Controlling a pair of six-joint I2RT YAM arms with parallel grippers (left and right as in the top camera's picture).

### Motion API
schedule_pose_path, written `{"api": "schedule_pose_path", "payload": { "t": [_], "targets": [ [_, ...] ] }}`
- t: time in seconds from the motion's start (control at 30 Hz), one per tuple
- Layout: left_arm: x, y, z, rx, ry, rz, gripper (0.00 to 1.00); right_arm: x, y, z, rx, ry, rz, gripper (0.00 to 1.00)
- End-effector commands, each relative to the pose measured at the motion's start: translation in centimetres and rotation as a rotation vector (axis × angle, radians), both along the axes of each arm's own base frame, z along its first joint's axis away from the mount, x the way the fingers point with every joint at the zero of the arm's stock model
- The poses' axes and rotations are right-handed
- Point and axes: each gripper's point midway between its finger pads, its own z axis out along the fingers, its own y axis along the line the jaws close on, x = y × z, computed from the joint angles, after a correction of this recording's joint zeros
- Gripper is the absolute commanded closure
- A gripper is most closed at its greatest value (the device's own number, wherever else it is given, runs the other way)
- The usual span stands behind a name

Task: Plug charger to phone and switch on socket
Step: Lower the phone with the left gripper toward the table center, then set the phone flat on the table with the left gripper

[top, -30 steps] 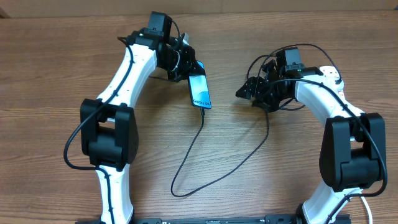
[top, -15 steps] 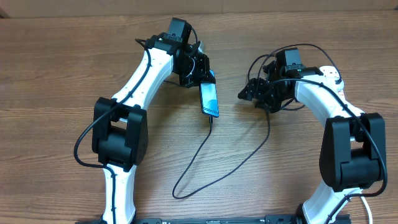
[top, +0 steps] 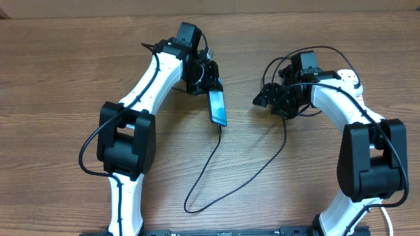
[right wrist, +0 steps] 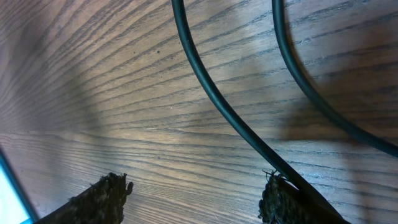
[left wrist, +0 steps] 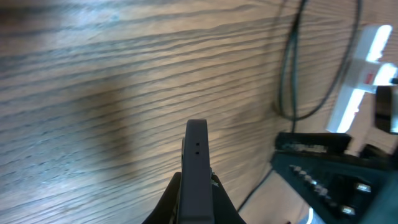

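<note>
Held phone (top: 218,107) pinched in left gripper (top: 209,84), charger (top: 213,147) at its far end. Spread right gripper (top: 266,98) wide, charger beside one finger (right wrist: 280,199).

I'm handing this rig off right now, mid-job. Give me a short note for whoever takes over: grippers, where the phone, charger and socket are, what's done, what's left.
Left gripper: shut on the phone, which it holds turned on edge.
Right gripper: open, low over the table, gripping nothing.
Charger: its cable runs from the phone's lower end, loops across the table and comes up by the right gripper.
Socket: cannot be made out in any view.
Done: the cable looks plugged into the phone, but the joint is too small to confirm.
Left: check that joint, find the socket and switch it on.
</note>
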Motion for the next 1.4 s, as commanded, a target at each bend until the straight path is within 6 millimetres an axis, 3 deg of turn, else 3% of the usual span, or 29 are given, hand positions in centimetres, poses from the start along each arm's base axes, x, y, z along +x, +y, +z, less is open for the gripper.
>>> {"api": "schedule_pose_path", "payload": {
  "t": [0.0, 0.6, 1.37],
  "targets": [
    [-0.9, 0.4, -1.9, 0.036, 0.028, -0.011, 0.95, 0.3, -0.2, 0.5, -0.015, -0.024, 0.002, 0.28],
    [-2.3, 0.9, -5.9, 0.047, 0.070, 0.004, 0.96, 0.3, -0.2, 0.5, -0.015, -0.025, 0.001, 0.28],
    [-2.9, 0.0, -6.1, 0.059, 0.068, -0.020, 0.96, 0.3, -0.2, 0.5, -0.015, -0.024, 0.001, 0.28]
  ]
}}
